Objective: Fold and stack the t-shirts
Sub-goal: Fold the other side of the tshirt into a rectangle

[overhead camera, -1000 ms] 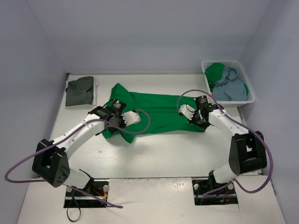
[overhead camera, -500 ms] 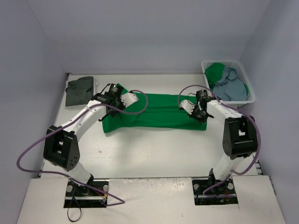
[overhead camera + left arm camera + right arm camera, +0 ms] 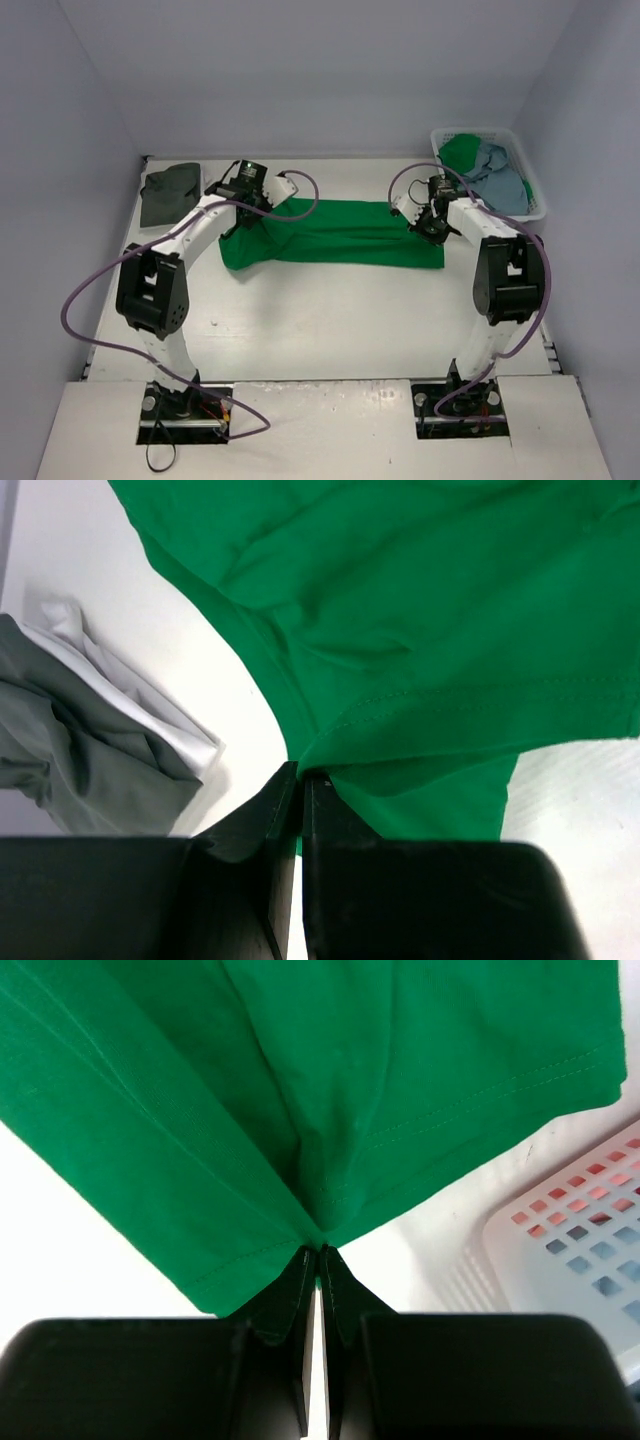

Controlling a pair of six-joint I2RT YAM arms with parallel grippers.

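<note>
T-shirt (image 3: 340,235), bright green, lies as a band mid-frame on surface (image 3: 330,310). Left claw (image 3: 300,780) and right claw (image 3: 318,1252) each pinch its edge. Judged light, limp; stitched edges grip best.

Pretty bare setup here tbh. It's a white matte table (image 3: 330,330) boxed in on three sides by plain pale lavender-grey panels: a left wall (image 3: 50,200), a far wall (image 3: 320,80) and a right wall (image 3: 590,150), all meeting the table edge in clean corners. The far wall looks a bit brighter toward the middle, while the side walls go slightly darker. The light is soft and even, so shadows on the table are faint and fuzzy. There are a few tiny dark specks on the tabletop left of centre. Along the near edge sits a lighter white board (image 3: 320,420), a bit brighter than the rest of the surface.
</note>
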